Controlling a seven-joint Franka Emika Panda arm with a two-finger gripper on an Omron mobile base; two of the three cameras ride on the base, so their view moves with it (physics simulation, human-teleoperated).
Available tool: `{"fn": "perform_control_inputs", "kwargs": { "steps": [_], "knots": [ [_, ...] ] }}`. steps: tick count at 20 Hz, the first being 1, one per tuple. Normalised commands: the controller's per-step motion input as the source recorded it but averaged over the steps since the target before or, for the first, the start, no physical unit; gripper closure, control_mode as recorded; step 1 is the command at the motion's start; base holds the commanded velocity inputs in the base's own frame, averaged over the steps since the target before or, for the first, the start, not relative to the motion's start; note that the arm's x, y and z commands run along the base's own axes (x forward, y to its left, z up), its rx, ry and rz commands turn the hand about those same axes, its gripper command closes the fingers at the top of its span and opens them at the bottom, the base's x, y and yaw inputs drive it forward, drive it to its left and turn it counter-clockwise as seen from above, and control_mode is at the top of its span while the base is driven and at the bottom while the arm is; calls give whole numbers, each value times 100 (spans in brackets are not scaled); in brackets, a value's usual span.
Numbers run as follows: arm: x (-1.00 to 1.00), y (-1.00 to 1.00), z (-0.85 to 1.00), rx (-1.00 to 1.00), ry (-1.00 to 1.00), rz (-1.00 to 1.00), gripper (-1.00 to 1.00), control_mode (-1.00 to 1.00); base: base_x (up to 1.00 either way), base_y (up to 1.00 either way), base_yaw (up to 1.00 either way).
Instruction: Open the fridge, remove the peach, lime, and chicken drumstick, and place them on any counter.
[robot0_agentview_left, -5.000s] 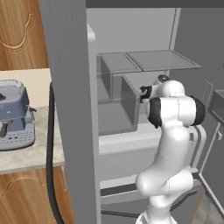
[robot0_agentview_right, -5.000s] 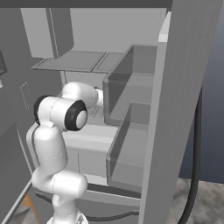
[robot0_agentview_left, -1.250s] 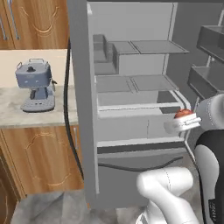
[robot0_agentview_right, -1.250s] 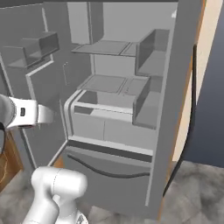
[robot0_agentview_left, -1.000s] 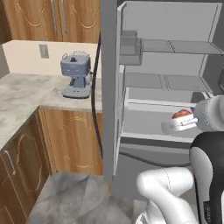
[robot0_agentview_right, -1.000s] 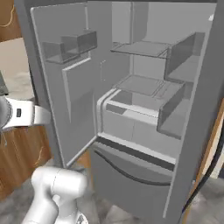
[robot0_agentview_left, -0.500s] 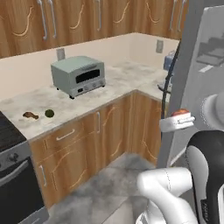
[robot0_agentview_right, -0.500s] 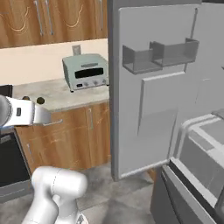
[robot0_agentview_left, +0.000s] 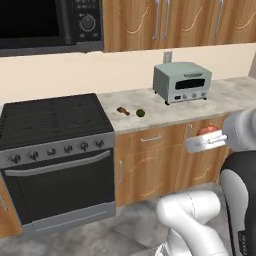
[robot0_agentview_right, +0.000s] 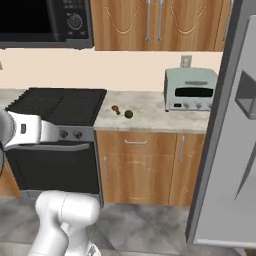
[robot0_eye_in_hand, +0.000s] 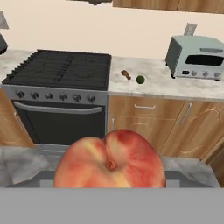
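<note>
Peach (robot0_eye_in_hand: 110, 160) gripped in the gripper (robot0_agentview_left: 206, 140), big at six o'clock in the hand view, lime (robot0_agentview_left: 140, 113) just beside chicken drumstick (robot0_agentview_left: 122, 111) on the counter (robot0_agentview_left: 165, 111), toaster oven (robot0_agentview_left: 182, 82) at two o'clock, fridge (robot0_agentview_right: 227, 135) door ajar

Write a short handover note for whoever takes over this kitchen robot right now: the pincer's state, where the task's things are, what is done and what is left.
Pincer: shut on the peach, held out in front of the counter, short of it.
Lime and drumstick: side by side on the counter, between the stove and the toaster oven.
Fridge: door open, at the right of the right base view.
Done: fridge opened, lime and drumstick on the counter, peach taken out.
Left: set the peach on the counter and let go.
</note>
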Motion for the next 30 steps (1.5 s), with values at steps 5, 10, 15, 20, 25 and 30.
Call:
{"fn": "perform_control_inputs", "kwargs": {
  "steps": [5, 10, 15, 20, 25, 30],
  "knots": [
    [0, 0, 0, 0, 0, 0, 100, 100, 40, -6, 0],
    [0, 0, 0, 0, 0, 0, 100, 100, 99, -1, 0],
    [0, 0, 0, 0, 0, 0, 100, 100, 100, 0, 0],
    [0, 0, 0, 0, 0, 0, 100, 100, 100, 0, 2],
    [0, 0, 0, 0, 0, 0, 100, 100, 68, -1, 3],
    [0, 0, 0, 0, 0, 0, 100, 100, 3, 0, 0]
  ]
}}
